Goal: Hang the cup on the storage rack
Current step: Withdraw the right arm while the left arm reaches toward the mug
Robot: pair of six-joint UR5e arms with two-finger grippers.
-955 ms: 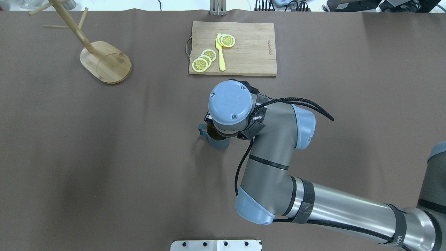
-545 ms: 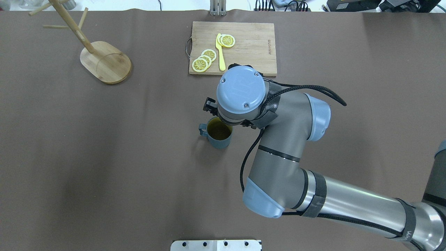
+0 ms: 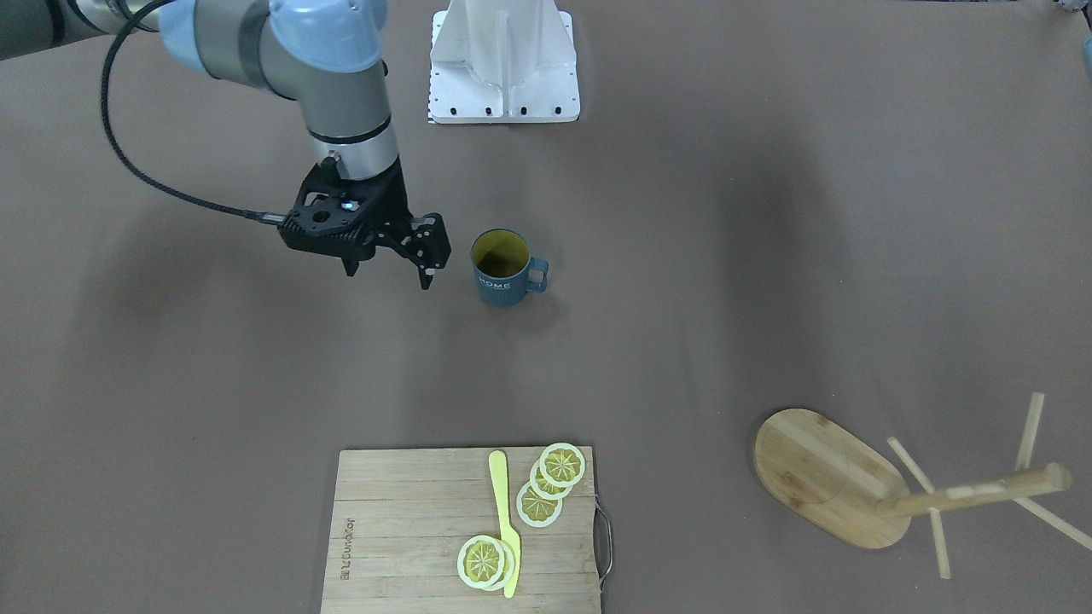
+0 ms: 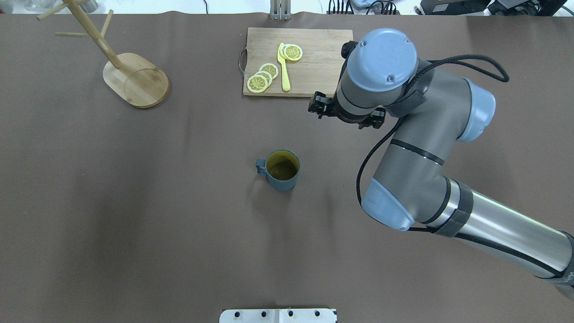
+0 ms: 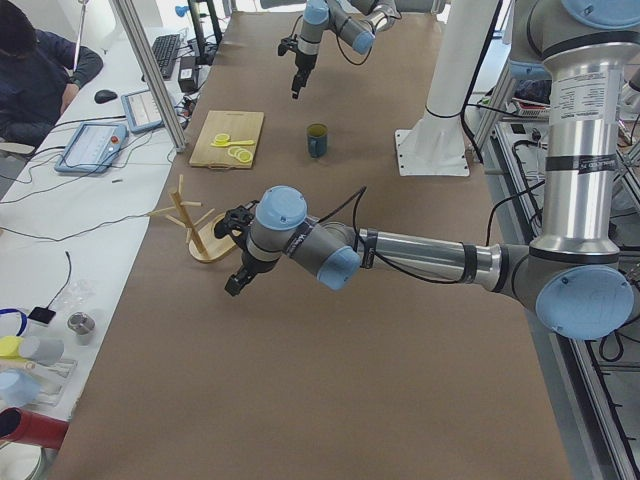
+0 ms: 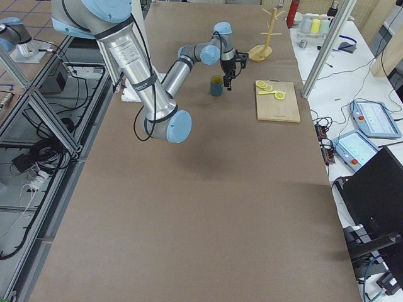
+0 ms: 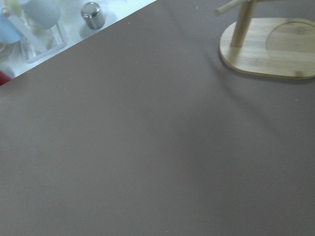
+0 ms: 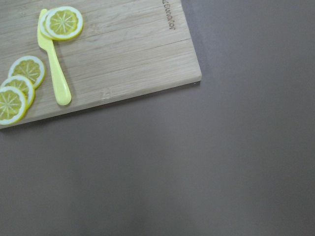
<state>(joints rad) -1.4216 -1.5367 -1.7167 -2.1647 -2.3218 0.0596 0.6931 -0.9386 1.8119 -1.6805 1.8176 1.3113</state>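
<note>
Cylindrical blue-grey cup (image 3: 500, 275), loop handle; bamboo storage rack (image 3: 832, 477), oval base.

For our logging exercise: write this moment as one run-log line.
cup: upright, ungrasped | right tool: open, apart from cup | storage rack: no cup hung | left tool: near storage rack

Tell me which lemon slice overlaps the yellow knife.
The slice at the knife's blade end. The other three overlap one another beside its grip, toward the board's metal handle.
</note>
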